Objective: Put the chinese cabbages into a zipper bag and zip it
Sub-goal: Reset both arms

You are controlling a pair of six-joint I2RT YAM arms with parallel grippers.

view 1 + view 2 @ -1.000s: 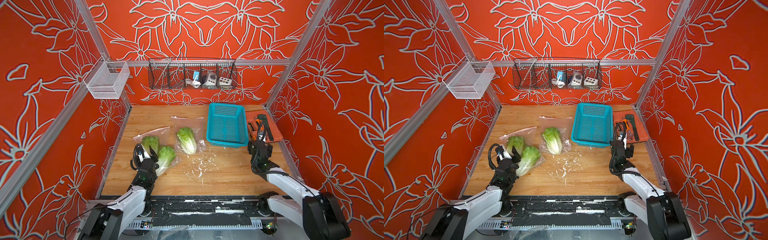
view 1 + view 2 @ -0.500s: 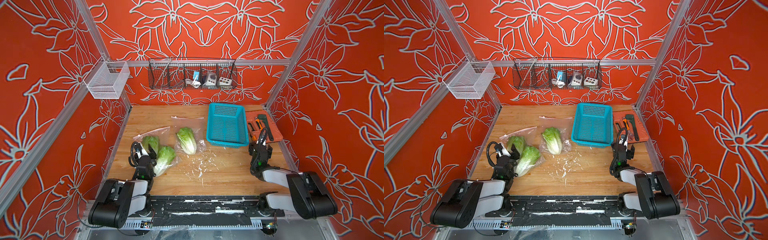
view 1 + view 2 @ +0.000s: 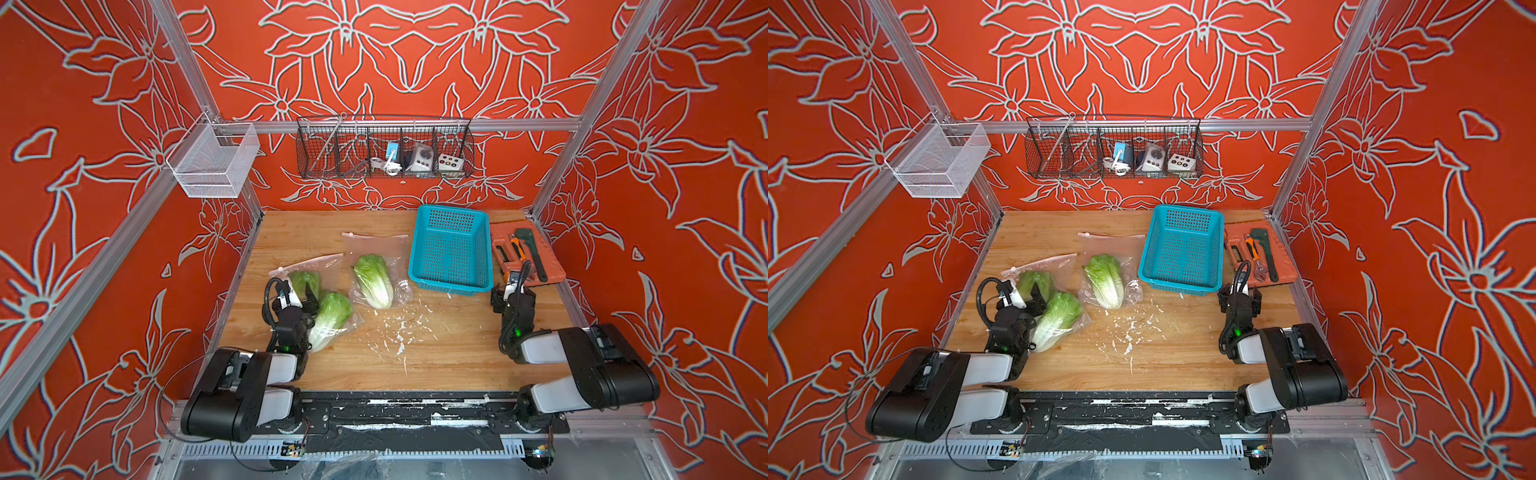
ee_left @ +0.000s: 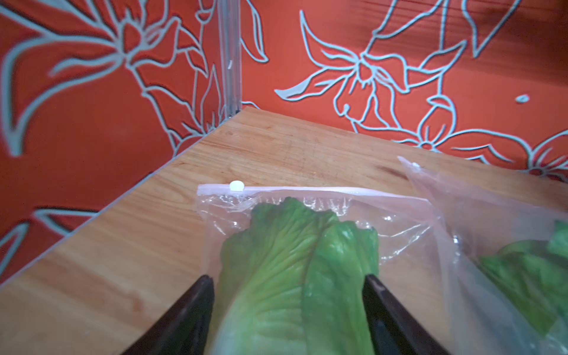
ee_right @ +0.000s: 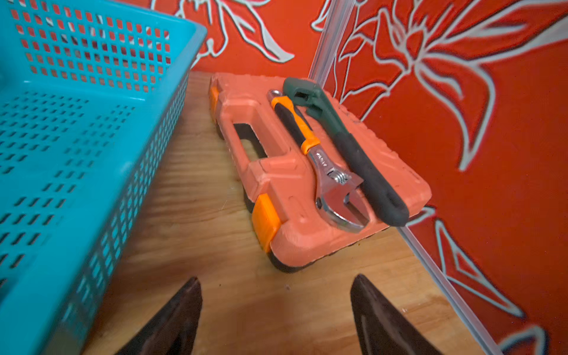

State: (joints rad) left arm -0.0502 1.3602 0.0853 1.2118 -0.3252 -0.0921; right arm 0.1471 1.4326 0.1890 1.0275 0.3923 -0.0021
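Observation:
Three chinese cabbages lie on the wooden table, each under clear plastic. The leftmost cabbage (image 3: 305,281) (image 4: 295,270) is inside a zipper bag (image 4: 399,221) whose pink zip strip (image 4: 307,192) carries a white slider (image 4: 236,185) at one end. My left gripper (image 3: 300,293) (image 3: 1025,295) (image 4: 287,276) stands open, one finger on each side of this cabbage. A second cabbage (image 3: 332,311) lies right beside it. The third cabbage (image 3: 374,280) rests in a separate bag (image 3: 376,243) mid-table. My right gripper (image 3: 513,291) (image 5: 275,276) is open over bare wood.
A blue basket (image 3: 451,282) (image 5: 92,196) stands at the back right. An orange tool case (image 3: 552,266) (image 5: 276,172) with wrenches lies by the right wall, just ahead of my right gripper. White scraps (image 3: 399,328) dot the table's middle. Wire baskets (image 3: 384,145) hang on the back wall.
Both arms have shifted at the elbows while the grippers stayed about where they were. The left jaws have widened around the leftmost cabbage.

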